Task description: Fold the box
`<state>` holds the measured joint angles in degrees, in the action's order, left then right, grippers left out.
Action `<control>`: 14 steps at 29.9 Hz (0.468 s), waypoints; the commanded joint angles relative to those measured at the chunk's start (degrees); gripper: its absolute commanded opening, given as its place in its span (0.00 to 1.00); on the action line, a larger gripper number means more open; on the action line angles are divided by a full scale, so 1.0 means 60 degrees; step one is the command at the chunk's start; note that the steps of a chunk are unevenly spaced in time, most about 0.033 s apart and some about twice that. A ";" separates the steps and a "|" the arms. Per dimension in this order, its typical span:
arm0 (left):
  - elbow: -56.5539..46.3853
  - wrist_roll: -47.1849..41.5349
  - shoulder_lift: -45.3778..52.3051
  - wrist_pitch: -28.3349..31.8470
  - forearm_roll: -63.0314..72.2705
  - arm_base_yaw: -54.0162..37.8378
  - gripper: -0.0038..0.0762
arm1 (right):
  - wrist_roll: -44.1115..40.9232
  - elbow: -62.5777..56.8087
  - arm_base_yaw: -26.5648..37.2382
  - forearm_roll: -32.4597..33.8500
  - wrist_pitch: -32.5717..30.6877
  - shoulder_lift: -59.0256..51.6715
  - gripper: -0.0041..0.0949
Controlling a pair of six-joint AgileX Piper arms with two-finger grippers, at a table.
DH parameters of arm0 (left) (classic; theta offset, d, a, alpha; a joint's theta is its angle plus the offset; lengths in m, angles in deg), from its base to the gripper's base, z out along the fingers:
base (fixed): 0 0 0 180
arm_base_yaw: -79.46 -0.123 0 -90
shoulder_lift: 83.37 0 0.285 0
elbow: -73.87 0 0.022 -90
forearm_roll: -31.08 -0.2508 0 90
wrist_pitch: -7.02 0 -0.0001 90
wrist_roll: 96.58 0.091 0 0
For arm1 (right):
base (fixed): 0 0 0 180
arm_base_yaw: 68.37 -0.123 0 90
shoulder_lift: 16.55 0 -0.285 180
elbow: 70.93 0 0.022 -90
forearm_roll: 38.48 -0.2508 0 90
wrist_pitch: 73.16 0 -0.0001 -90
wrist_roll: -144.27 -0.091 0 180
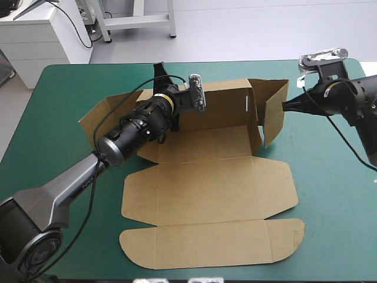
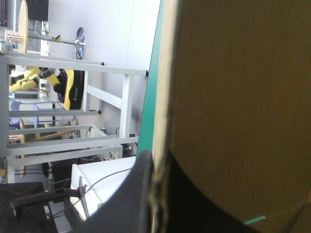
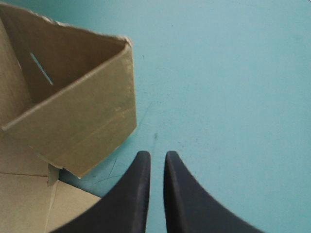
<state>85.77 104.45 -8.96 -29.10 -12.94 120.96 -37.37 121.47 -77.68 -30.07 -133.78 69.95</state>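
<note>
Now the box (image 1: 206,188) lies mid tabletop (image 1: 336,236) with its back wall (image 1: 224,97) up. My left end effector (image 1: 161,79) is clamped on that wall to hold it standing. My right end effector (image 3: 156,158), fingers almost together and empty, sits by the side flap (image 3: 82,121), ready to push, I think

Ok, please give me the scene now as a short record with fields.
Object: brown cardboard box sheet, partly folded, on the teal-green table cover
Raised parts: back wall, both side flaps
Rest of sheet: lying flat
Left end effector: shut on the back wall's top edge
Right end effector: almost shut, holding nothing, close beside the right side flap, apart from it
</note>
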 commanded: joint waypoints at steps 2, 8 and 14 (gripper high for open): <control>-0.0087 -0.0074 0.0477 0.0504 -0.1178 0.0474 0.04 | 0.0018 0.0243 0.0064 -0.0050 0.0599 -0.0330 0.13; -0.0717 -0.0722 0.0477 0.0537 -0.1970 0.0714 0.04 | 0.0018 0.0243 0.0064 -0.0232 0.0541 -0.0051 0.13; -0.0938 -0.1894 0.0477 0.0291 -0.2593 0.0774 0.04 | -0.0491 0.0243 0.0064 -0.0380 0.1146 0.0331 0.13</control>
<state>79.09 96.46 -8.96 -27.08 -26.07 125.36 -39.29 121.47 -77.68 -32.29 -132.17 72.89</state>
